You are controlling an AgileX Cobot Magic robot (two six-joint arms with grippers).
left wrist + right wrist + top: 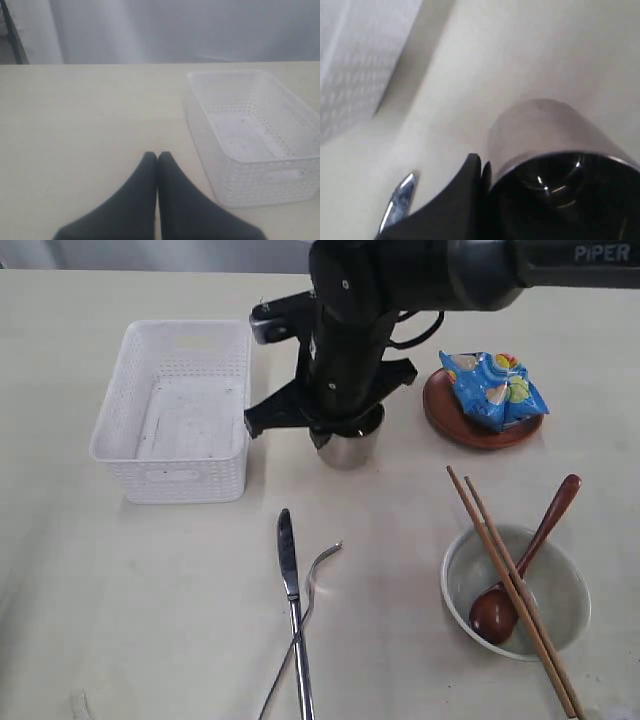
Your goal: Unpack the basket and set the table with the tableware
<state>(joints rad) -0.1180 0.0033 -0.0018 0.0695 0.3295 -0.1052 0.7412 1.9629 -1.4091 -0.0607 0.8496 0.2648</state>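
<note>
A broad pale cream table (120, 620), matt and faintly scuffed, fills the scene, and behind its far edge the left wrist view shows a plain grey-white backdrop (175, 30). The right gripper (345, 425) hangs straight over a shiny steel cup (350, 450) that stands upright with its mouth up. One black finger (465, 200) lies against the rim, and the jaws clamp the cup. Just beside this gripper, on the left arm's side, sits the white plastic basket (175, 415), rectangular with lattice walls and a handle slot in each short end, its long axis running away from the camera. On the gripper's other side is a round brown plate (440, 420) carrying a blue snack packet (495, 390). Nearer the camera than the gripper lie a steel knife (292, 590), tip towards the gripper, and a fork (315, 580) crossing it. Further off to the plate's side, a whitish bowl (560, 590) holds a brown wooden spoon (525, 560), with wooden chopsticks (480, 515) laid across it. The left gripper (157, 160) has its fingertips pressed together on nothing, the basket near and ahead of it.
</note>
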